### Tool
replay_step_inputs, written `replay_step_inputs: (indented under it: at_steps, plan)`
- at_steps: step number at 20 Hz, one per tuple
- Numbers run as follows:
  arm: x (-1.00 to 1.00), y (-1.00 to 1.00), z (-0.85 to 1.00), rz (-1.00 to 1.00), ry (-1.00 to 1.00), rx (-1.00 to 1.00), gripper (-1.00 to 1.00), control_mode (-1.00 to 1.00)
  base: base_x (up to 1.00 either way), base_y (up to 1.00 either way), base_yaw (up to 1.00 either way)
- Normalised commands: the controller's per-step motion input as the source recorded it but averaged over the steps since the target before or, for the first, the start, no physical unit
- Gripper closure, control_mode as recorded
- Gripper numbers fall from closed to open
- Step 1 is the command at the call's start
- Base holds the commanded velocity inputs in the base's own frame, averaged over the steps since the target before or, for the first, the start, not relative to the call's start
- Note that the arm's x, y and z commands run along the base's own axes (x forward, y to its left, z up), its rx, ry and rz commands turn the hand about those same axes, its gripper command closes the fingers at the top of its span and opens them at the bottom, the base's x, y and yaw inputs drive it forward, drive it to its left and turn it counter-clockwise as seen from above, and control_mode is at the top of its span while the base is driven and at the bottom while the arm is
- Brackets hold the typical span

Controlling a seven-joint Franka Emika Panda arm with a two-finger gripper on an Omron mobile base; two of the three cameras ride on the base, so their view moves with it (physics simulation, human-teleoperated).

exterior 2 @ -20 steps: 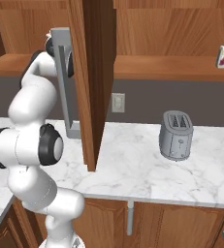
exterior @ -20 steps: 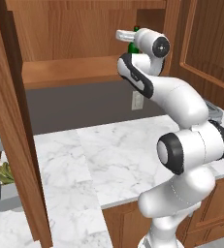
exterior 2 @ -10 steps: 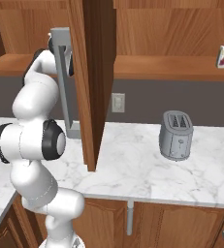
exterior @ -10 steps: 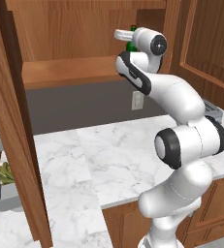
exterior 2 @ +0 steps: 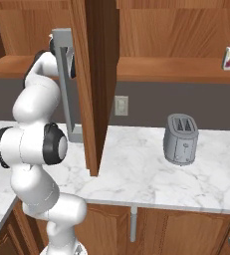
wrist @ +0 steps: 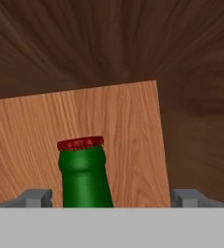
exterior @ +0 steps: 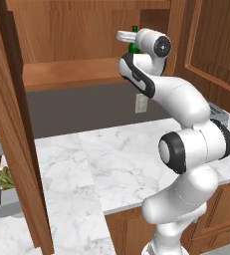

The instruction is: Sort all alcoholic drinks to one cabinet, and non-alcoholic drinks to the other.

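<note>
Bottle: the green bottle (wrist: 84, 177) with the red cap sits low and left of centre in the hand view, between the two grey fingertips (wrist: 35, 197). In the left base view its neck (exterior: 133, 46) peeks out at the top centre, just behind the arm's wrist, inside the open cupboard (exterior: 61, 69).

Gripper: the gripper (wrist: 111, 198) stands wide open. There is clear space between the bottle and each fingertip, more on the right side than on the left. Nothing is held.

Stage: by my reading the bottle is still to be grasped on the cupboard shelf, so this drink is not yet placed and the hand must close in.

Carton: the small white carton (exterior 2: 229, 58) stands on the shelf at the upper right of the right base view, well apart from the arm.

Toaster: the grey toaster (exterior 2: 180, 139) stands on the marble counter (exterior 2: 136, 174), right of centre in that view, and is no part of the sorting.

Risk, left finger: the bottle is nearer the left fingertip, so a sideways drift while closing in could knock the tall, slim bottle over.

Risk, doors: the wooden door (exterior 2: 91, 84) stands close by the arm, so a wide swing could strike it.

Risk, mixing: the next drink must go to the right cupboard, or the sorting fails.
</note>
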Motion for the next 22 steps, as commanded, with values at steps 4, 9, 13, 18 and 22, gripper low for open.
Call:
replay_step_inputs:
  at_steps: [4, 9, 13, 18, 22]
  plan:
    - [-0.23, 0.03, 0.0, 0.0, 0.0, -0.03, -1.0, -1.0, 0.0, 0.0, 0.0]
    - [-0.46, 0.01, 0.0, -0.03, 0.0, -0.04, -1.0, -1.0, 0.0, 0.0, 0.0]
    - [-0.62, 0.0, 0.02, -0.03, 0.0, -0.03, -1.0, -1.0, 0.0, 0.0, 0.0]
    - [-0.69, 0.02, 0.08, 0.0, 0.0, -0.01, -1.0, -1.0, 0.0, 0.0, 0.0]
    - [-0.83, 0.02, 0.05, 0.0, 0.02, 0.0, -1.0, -1.0, 0.0, 0.0, 0.0]
